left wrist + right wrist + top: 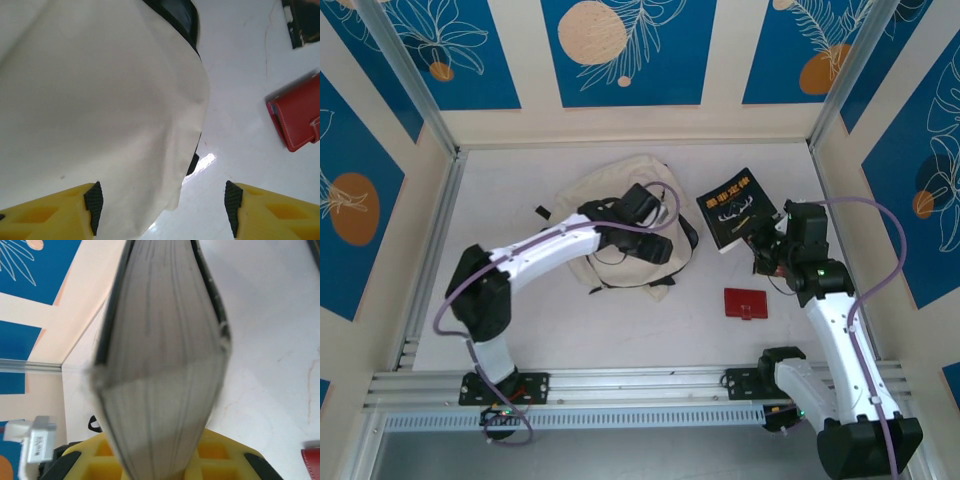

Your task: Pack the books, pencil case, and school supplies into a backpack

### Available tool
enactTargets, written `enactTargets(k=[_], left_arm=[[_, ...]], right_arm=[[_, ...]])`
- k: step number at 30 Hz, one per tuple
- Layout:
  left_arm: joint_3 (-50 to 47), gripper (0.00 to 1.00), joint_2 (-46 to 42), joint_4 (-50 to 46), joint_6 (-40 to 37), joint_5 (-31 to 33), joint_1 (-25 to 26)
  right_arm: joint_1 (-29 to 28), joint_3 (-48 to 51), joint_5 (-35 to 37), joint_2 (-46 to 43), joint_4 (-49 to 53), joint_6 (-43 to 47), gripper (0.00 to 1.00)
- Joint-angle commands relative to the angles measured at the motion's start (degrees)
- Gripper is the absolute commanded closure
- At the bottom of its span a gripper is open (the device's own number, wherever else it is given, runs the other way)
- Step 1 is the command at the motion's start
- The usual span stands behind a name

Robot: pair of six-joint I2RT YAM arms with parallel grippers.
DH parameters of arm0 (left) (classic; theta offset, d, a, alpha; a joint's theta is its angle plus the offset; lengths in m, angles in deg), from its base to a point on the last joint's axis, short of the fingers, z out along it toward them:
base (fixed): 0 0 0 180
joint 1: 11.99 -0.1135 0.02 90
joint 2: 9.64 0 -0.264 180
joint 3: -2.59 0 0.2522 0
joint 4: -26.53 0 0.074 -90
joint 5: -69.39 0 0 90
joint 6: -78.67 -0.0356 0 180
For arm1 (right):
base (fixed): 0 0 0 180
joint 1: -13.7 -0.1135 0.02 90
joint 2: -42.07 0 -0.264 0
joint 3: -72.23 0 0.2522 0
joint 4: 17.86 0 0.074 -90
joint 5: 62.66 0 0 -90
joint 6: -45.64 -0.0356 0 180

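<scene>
Walls (620,125) are closing the white table (510,200) in at 9, 12 and 3 o'clock, and a metal rail (640,385) is running along the 6 o'clock edge, where both arms are bolted. Bare tabletop is lying open at 9 o'clock of the backpack (610,190) and in a strip at 6 o'clock between it and the rail. The 3 o'clock side is looking more crowded.

That backpack is slumping in the middle of the table, cream-white and soft, with a black strap (688,235) trailing off its 3 o'clock side. The left arm is hanging across it, and I cannot tell whether anything is sitting inside. The left gripper (658,248) is hovering over the bag. In the left wrist view its yellow fingers (50,215) are standing wide apart and holding nothing, with cream fabric lying below one of them.

At 3 o'clock of the bag the dark book (740,208) is showing a blackish cover with yellow lettering. The right gripper (763,248) is clamping the book's 5 o'clock corner. From the right wrist view the pale page edges are bulging between the dark covers. Whether the book is resting on the table I cannot tell.

The pencil case (745,302), a flat red rectangle, is lying at 6 o'clock of the book, apart from everything, with its tab pointing to 6 o'clock
</scene>
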Motion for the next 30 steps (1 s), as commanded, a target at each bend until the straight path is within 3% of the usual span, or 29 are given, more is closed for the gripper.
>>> enactTargets(k=[1,10,16,26,30], left_arm=[[7.8,0.34,5.8,-7.3,-2.0,4.1,1.3],[21.5,0.32,19.3,-15.4,-0.4,7.4,3.2],[23.7,0.42,22.2,-16.1,0.4,5.3,3.3],[23.5,0.81,20.4,-16.0,-0.5,6.4,3.3],[23.6,0.89,18.1,-16.0,-1.4,7.8,3.2]], right_arm=[[0.9,-1.3,-1.1,-1.9,-1.4,2.2,1.00],[1.8,-0.3,-1.0,-2.4,-1.3,1.9,1.00],[2.3,-0.2,-1.5,-2.4,-1.2,2.2,1.00],[2.5,0.5,-1.8,-2.4,-1.5,2.1,1.00],[2.6,0.5,-1.6,-2.5,-1.2,2.1,1.00]])
